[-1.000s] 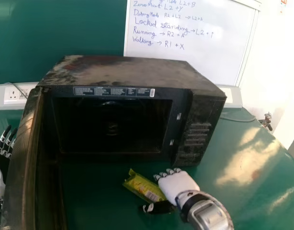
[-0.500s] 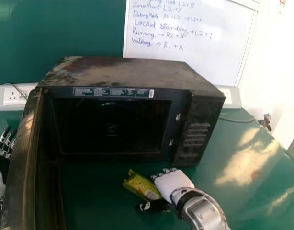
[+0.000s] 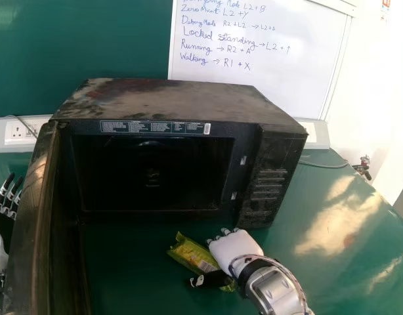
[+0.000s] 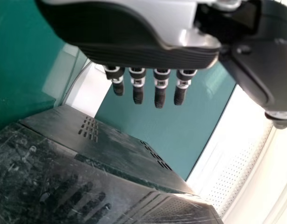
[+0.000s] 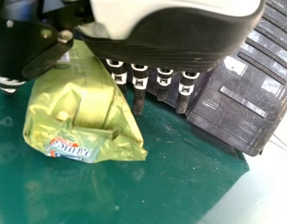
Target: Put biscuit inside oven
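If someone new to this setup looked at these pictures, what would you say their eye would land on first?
Probably the big black oven in the middle of the head view, its door swung open on the left. Next, the shiny yellow-green packet on the green table before it, with the pale right hand at its side.

The open front of the boxy black microwave oven (image 3: 175, 98) leaves a wide way in from the near side. Its tall black door (image 3: 31, 216) walls off the left; the ridged black control panel (image 3: 264, 184) blocks the right. Green tabletop (image 3: 129, 262) gives room between the door and the shiny yellow-green packet (image 3: 191, 256), an obstacle before the opening's right half.
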`<act>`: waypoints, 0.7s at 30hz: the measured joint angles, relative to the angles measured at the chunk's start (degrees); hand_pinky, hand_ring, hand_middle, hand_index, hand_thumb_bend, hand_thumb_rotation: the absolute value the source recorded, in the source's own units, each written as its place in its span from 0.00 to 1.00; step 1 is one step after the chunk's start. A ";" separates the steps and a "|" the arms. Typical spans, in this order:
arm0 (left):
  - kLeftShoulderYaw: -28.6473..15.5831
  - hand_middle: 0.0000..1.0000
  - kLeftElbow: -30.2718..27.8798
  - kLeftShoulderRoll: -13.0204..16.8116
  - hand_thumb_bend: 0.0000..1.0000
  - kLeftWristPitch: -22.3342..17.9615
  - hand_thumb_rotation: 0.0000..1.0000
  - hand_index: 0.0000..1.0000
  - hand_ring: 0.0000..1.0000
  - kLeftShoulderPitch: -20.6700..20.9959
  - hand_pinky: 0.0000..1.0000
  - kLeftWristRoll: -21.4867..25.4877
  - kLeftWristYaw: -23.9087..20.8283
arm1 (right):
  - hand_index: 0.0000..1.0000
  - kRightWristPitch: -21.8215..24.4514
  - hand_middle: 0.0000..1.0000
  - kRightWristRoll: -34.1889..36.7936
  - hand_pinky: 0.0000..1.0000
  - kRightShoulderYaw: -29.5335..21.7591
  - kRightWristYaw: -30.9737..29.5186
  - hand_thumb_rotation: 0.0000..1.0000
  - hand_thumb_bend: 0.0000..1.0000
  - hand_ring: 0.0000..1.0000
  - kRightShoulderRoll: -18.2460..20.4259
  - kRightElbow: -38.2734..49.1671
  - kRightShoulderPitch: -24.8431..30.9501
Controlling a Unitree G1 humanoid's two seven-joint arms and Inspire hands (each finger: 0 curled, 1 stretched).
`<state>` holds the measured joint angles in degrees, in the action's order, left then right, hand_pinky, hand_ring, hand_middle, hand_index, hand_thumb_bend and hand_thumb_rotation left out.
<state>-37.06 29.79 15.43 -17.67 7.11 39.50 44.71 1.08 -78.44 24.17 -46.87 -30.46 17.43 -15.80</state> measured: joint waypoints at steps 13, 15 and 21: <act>-0.01 0.79 0.12 0.05 0.00 -0.07 0.00 0.95 0.70 0.33 0.00 0.11 0.39 | 0.67 1.19 0.69 -1.88 0.88 0.96 1.40 0.08 0.72 0.72 -0.02 0.42 0.10; -0.01 0.79 0.09 0.01 0.00 -0.07 0.00 0.95 0.70 0.45 0.00 0.11 0.43 | 0.56 1.91 0.66 -1.59 0.86 0.64 1.25 0.10 0.63 0.68 0.43 0.55 0.33; -0.01 0.79 0.10 0.00 0.00 -0.07 0.00 0.96 0.70 0.48 0.00 0.09 0.46 | 0.49 2.19 0.67 -1.60 0.84 0.60 0.87 0.14 0.52 0.69 0.58 0.71 0.20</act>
<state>-37.07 29.88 15.43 -17.75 7.60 39.59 45.17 3.27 -80.04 24.77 -46.01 -29.89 18.14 -15.59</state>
